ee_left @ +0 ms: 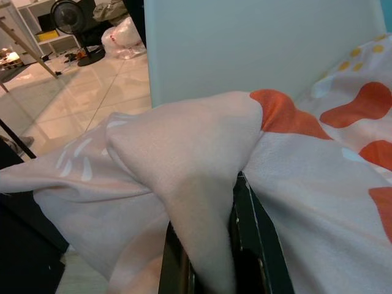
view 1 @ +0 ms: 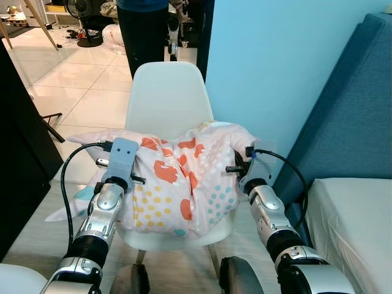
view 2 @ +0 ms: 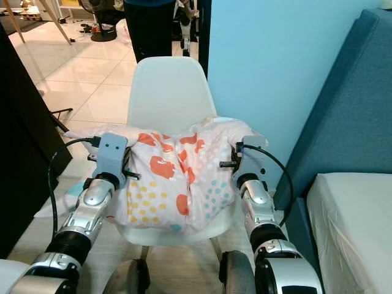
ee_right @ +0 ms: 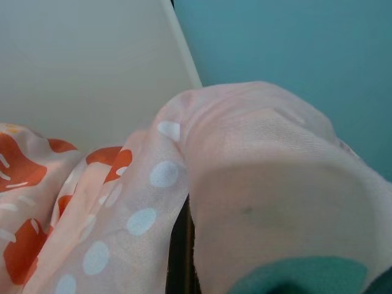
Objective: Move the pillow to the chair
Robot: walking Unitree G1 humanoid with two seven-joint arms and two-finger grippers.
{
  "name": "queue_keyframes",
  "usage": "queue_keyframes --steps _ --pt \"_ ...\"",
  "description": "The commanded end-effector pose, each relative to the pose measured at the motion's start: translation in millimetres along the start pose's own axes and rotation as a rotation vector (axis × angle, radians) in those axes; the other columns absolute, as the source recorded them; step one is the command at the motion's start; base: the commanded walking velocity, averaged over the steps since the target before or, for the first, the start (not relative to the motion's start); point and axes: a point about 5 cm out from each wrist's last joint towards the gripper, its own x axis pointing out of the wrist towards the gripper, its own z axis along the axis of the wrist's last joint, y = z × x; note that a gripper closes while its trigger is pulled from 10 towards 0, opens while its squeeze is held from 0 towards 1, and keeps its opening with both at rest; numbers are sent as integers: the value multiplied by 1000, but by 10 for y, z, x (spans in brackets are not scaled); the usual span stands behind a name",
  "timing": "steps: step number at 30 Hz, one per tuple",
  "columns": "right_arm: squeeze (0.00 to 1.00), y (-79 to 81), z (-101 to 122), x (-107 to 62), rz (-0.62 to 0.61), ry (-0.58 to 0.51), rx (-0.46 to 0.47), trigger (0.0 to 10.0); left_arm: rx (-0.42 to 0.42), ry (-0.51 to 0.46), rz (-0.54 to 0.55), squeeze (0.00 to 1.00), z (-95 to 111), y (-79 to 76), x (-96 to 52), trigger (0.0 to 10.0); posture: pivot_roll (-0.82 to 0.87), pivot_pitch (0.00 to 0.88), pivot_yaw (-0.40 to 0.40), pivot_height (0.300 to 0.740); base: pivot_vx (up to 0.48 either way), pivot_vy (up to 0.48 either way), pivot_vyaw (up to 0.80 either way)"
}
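Note:
A pale pink pillow [view 1: 184,184] with orange blotches and coloured dots lies slumped on the seat of a white plastic chair [view 1: 168,92], sagging in the middle with a corner hanging off the left side. My left gripper [view 1: 130,164] is at the pillow's left side, and in the left wrist view a fold of fabric [ee_left: 196,184] is pinched between its black fingers [ee_left: 251,245]. My right gripper [view 1: 244,162] holds the pillow's right edge up above the seat. The right wrist view shows the cloth [ee_right: 263,184] draped over that gripper's fingers, which are mostly hidden.
A person in dark trousers [view 1: 142,30] stands just behind the chair. A teal wall [view 1: 275,61] and a blue upholstered panel [view 1: 349,110] close off the right side, with a white mattress [view 1: 355,220] below. Dark furniture [view 1: 18,153] stands on the left.

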Motion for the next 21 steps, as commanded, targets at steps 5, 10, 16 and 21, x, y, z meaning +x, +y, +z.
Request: queue_keyframes --steps 5,10,16,21 --pt "0 76 -9 35 45 37 -21 10000 -1 -58 -16 0 133 -16 67 10000 38 0 -80 590 0 0 0" --pt "0 90 -22 40 53 52 -25 10000 0 -49 -21 0 109 -11 57 10000 40 0 -82 590 0 0 0" --pt "345 85 -48 38 54 77 -39 10000 -36 -25 -31 1000 73 -34 51 10000 41 0 -84 590 0 0 0" --pt "1000 60 -44 39 46 79 -37 10000 -37 -17 -33 1000 64 -50 58 10000 32 0 -78 590 0 0 0"
